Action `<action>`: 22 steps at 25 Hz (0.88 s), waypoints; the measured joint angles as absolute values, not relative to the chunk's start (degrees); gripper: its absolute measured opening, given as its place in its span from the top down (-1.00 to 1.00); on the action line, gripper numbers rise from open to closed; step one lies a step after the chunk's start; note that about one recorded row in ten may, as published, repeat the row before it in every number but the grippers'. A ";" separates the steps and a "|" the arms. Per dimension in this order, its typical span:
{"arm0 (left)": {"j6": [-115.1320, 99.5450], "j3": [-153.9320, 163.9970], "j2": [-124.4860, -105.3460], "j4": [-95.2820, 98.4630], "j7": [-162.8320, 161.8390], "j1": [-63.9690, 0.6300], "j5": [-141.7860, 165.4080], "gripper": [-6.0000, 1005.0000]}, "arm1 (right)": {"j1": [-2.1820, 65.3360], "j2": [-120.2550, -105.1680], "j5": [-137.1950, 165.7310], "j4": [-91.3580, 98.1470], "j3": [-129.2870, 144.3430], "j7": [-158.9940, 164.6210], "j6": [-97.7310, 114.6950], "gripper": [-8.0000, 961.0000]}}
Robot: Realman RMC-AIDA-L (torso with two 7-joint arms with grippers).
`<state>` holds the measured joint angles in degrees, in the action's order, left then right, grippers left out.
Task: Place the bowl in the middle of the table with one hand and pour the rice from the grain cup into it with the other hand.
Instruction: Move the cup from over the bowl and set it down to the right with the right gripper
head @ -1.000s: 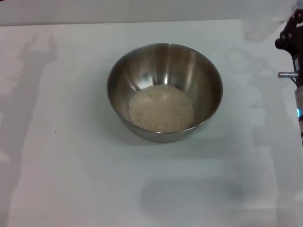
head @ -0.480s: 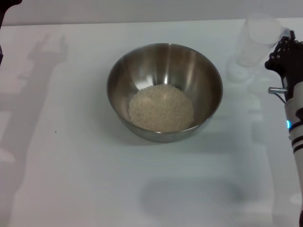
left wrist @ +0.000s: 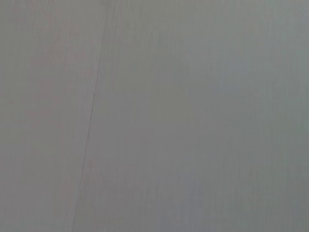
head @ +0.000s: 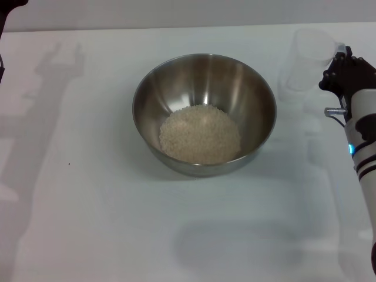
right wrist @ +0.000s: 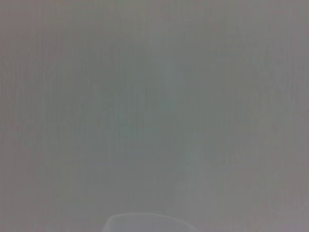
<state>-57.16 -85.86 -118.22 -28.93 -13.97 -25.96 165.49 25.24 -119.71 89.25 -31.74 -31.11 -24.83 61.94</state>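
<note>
The bowl [head: 204, 76], large and steel, stands on the table [head: 88, 194] near its middle. The rice [head: 200, 134] lies as a pale heap in the bowl's bottom. To the right of the bowl, the clear grain cup [head: 308, 59] stands upright and looks empty. My right gripper [head: 339, 66] holds it from its right side, low over the table. Whether the cup touches the table, I cannot tell. Only a dark sliver of my left gripper [head: 10, 3] shows, at the far left corner. In the right wrist view a faint curved rim [right wrist: 149, 220] shows.
The table's far edge [head: 176, 27] runs across the top of the head view. Arm shadows fall on the left part and the front of the table. The left wrist view shows only plain white surface with a thin line [left wrist: 94, 106].
My right gripper has come down and toward the bowl with the grain cup, from the far right corner. The dark sliver of the left gripper has appeared at the far left corner. Bowl and rice have not moved.
</note>
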 joint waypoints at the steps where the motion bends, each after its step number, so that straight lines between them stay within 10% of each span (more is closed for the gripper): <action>1: -57.13 -85.85 -118.23 -28.92 -13.97 -25.97 165.49 0.09 | 25.69 -119.70 89.09 -31.16 -31.14 -24.54 61.00 0.83; 22: -57.34 -85.78 -118.30 -28.87 -14.11 -25.60 165.50 0.09 | 28.32 -119.74 88.85 -27.23 -32.28 -21.88 50.26 0.81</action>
<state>-57.34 -85.78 -118.30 -28.87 -14.11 -25.60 165.50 28.32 -119.74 88.85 -27.23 -32.28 -21.88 50.26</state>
